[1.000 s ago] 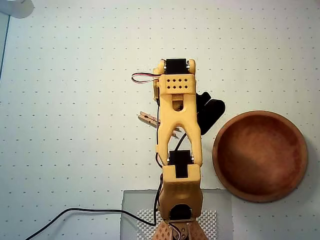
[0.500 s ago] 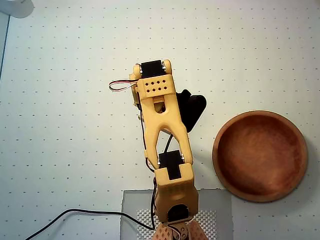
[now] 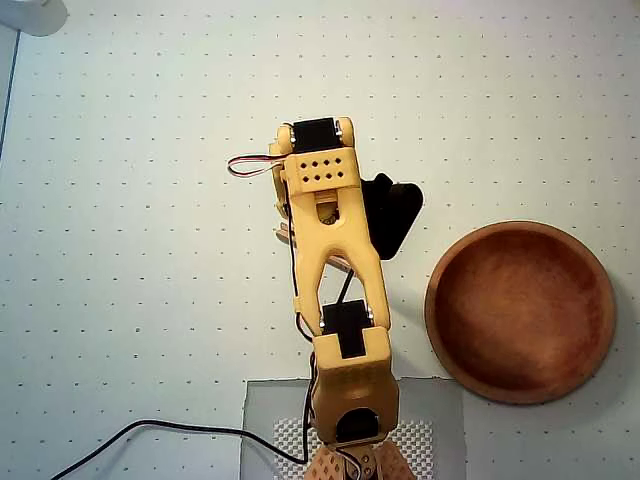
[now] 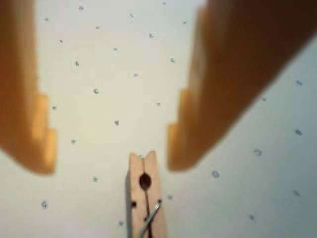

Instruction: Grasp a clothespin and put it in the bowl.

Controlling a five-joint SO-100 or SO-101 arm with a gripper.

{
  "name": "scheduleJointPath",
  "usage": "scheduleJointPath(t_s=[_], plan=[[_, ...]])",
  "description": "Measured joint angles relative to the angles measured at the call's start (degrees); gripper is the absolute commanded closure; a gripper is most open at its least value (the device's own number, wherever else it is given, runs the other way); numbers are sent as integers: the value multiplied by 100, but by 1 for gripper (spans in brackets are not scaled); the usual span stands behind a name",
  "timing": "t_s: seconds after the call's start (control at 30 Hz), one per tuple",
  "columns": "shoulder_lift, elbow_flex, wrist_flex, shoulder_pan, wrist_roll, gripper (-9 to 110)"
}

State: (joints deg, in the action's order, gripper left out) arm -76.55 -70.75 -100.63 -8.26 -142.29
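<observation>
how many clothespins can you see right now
1. The clothespin lies on the dotted table at the bottom of the wrist view, just below the open gripper. In the overhead view the arm hides most of it; more could be hidden there.

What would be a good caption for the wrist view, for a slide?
Open hand poised over the wooden clothespin lying on the dotted white table, not yet touching it.
</observation>
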Motion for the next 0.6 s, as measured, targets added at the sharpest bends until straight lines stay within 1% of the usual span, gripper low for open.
scheduleJointPath(t_s=[0.13,0.33,0.6], plan=[[431,105,26,44,-229,81],[861,554,457,264,-334,81],[1521,1178,562,281,-369,81]])
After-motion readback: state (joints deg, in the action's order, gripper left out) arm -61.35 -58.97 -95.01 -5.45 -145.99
